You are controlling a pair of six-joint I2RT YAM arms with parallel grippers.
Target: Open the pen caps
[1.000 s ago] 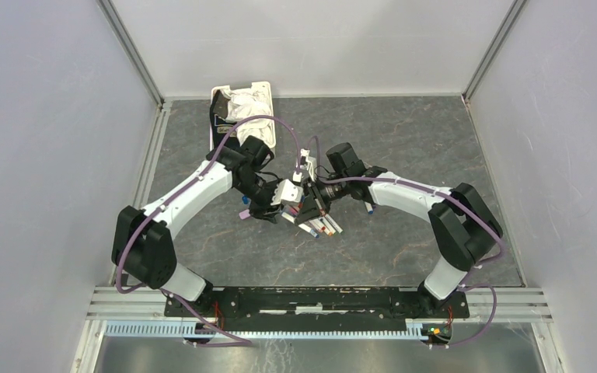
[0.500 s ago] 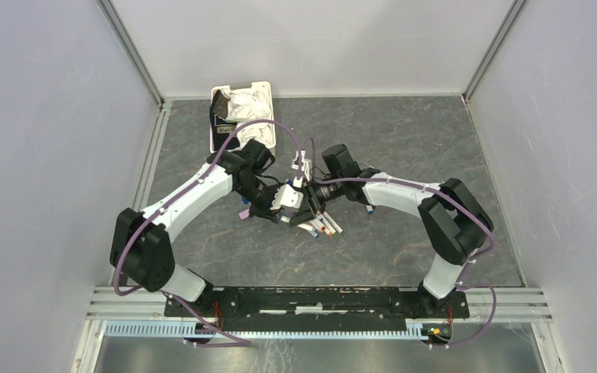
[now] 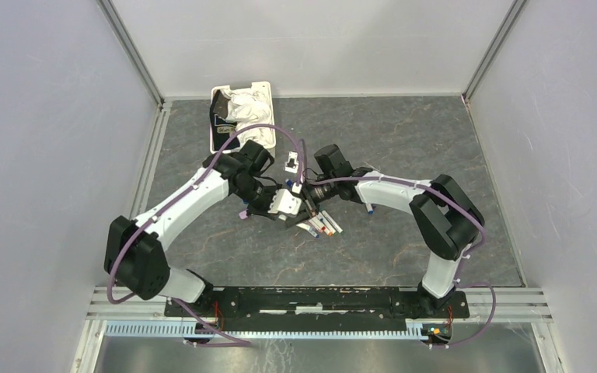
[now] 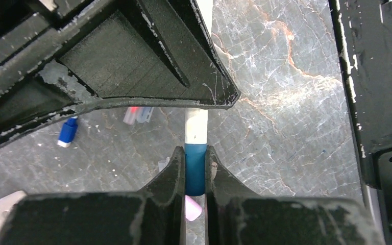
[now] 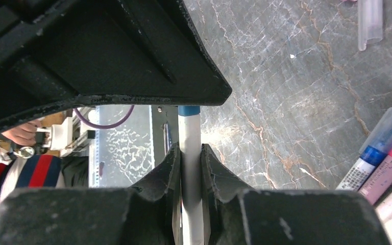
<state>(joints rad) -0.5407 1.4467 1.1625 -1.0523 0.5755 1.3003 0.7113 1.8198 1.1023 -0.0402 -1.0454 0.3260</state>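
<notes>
Grasp | left gripper (image 4: 195, 154) clamped on blue cap (image 4: 195, 176) | right gripper (image 5: 190, 153) clamped on white pen barrel (image 5: 190, 131)

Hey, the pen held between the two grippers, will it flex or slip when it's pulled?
Probably stiff: the white barrel runs straight through the right gripper. The smooth blue cap could slip from the left gripper. Once released, the pen would likely roll, being round.

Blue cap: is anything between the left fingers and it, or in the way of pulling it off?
Nothing visible. The left gripper has its fingers shut directly on the blue cap, the right gripper on the white barrel just beyond it. The cap is not yet off; nothing shows blocking the pull.
</notes>
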